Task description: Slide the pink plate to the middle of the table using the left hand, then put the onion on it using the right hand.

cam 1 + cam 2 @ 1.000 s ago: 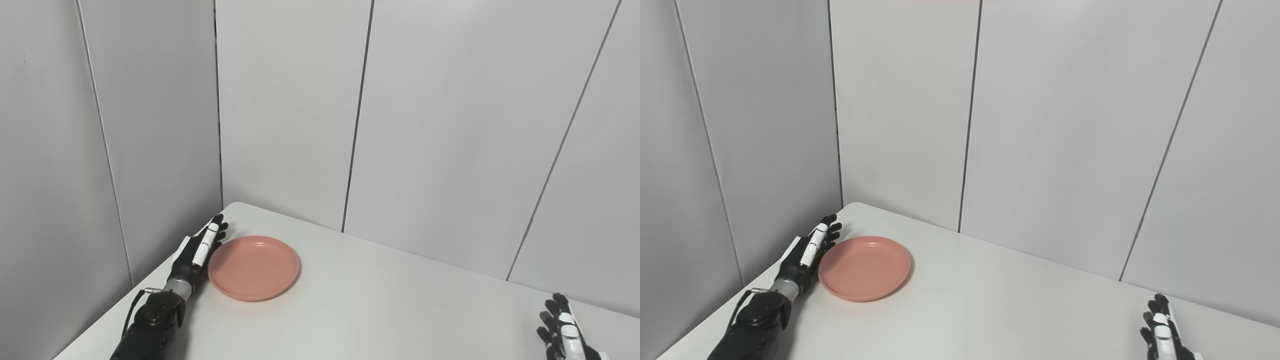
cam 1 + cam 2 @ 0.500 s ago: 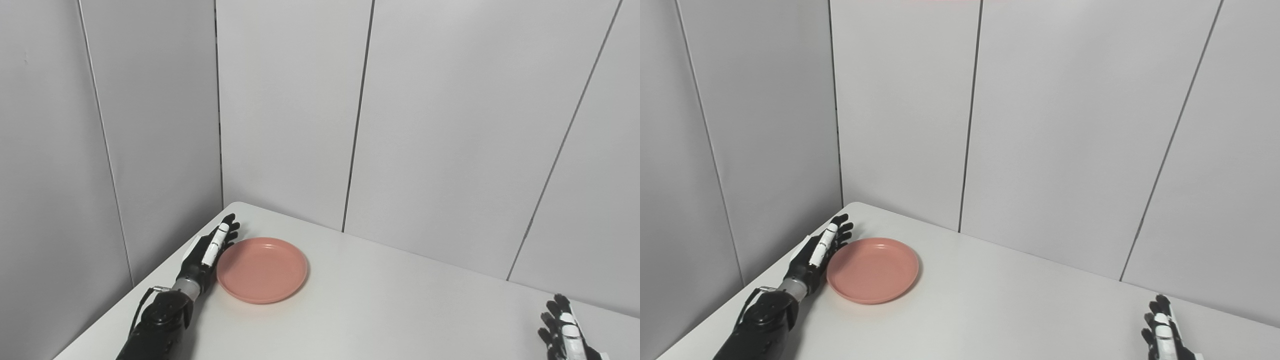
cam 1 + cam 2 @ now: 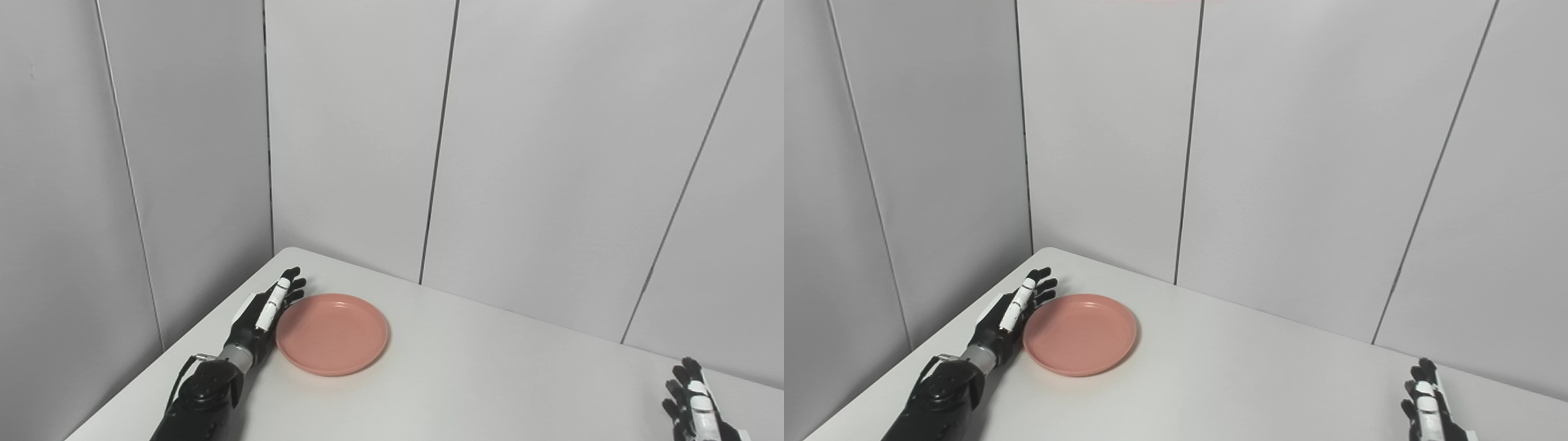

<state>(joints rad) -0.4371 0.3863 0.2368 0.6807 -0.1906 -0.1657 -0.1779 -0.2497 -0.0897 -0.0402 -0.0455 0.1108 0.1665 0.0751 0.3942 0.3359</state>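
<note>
A round pink plate [image 3: 332, 334] lies flat on the white table [image 3: 478, 373] near its far left corner. My left hand [image 3: 264, 312] stands on edge against the plate's left rim, fingers stretched out and apart, holding nothing. My right hand [image 3: 695, 405] rests at the bottom right edge of the picture, fingers extended and open, only partly in view. No onion shows in either eye view.
Grey wall panels [image 3: 539, 159] close off the table at the back and along the left side. The table's left edge [image 3: 184, 343] runs just beside my left forearm [image 3: 199, 401].
My left hand has pushed the plate to the right, away from the left edge, over both steps. The right hand has stayed where it was.
</note>
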